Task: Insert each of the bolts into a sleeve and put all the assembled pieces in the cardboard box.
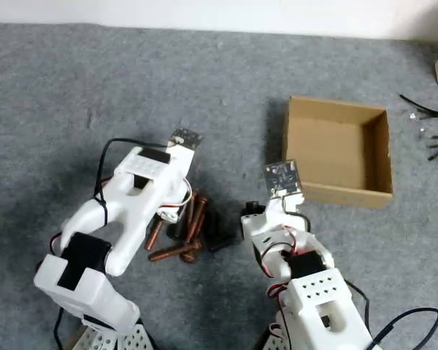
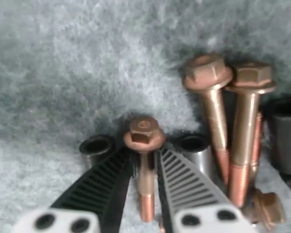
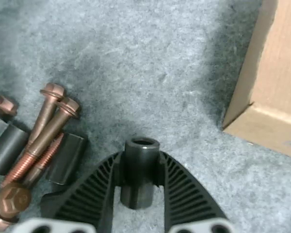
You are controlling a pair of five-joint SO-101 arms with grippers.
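Now the left tool point(image 2: 144, 162) is clamped on a copper-coloured hex-head bolt point(image 2: 144, 135). Its ribbed fingers point(image 2: 104, 182) press the shank from both sides just below the flanged head, and the threaded end points back toward the wrist. This bolt rests on the grey felt-covered table point(image 2: 63, 73). Just past the fingertips lie two short dark metal sleeves, one point(image 2: 97, 145) on either side point(image 2: 196, 153) of the held bolt. Two loose copper bolts point(image 2: 211, 102) lie close side by side near them, with a third dark sleeve point(image 2: 283, 136) just beside those.

The right tool point(image 3: 139, 167) is closed around a dark cylindrical metal sleeve point(image 3: 141, 148), whose open bore faces away from the wrist. A corner of the open brown cardboard box point(image 3: 276, 73) stands near it on the felt.

From the high view, the box point(image 1: 347, 195) sits just beyond the right arm, with its front wall closest to that tool. A heap of bolts and sleeves point(image 1: 186, 237) lies between the two arms. It seems partly hidden under the left arm, so its count is unclear.
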